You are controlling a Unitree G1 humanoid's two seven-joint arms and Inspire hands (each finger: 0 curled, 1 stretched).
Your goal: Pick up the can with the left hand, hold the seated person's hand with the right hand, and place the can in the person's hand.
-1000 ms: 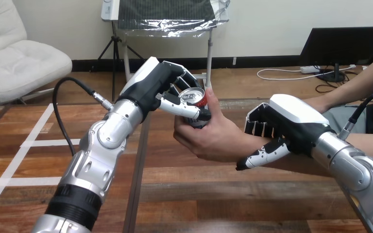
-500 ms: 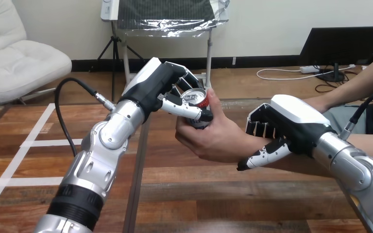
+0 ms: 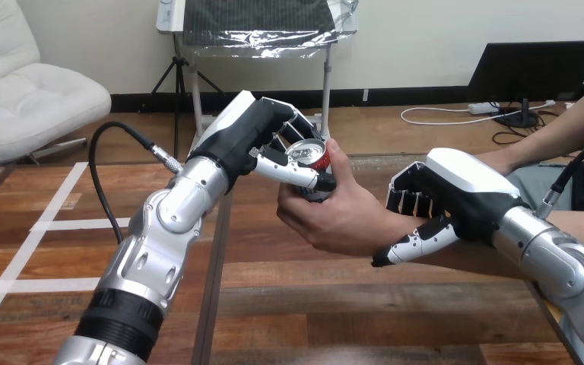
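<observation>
1 camera sat on the robot's head and faced forward and down across the wooden table (image 3: 312, 304), whose far edge lay a little above the view's middle. It stood close to the work. The left arm (image 3: 160, 243) ran up from the bottom edge at the view's left, and the right arm (image 3: 559, 262) ran in from the lower right corner. The left hand (image 3: 247, 137) on the can (image 3: 308, 154), the person's hand (image 3: 342, 220) and the right hand (image 3: 460, 190) at the person's wrist (image 3: 386, 226) sat large over the table's middle, seen from above and behind.

Left hand (image 3: 248, 135) curled, right hand (image 3: 460, 194) curled
</observation>
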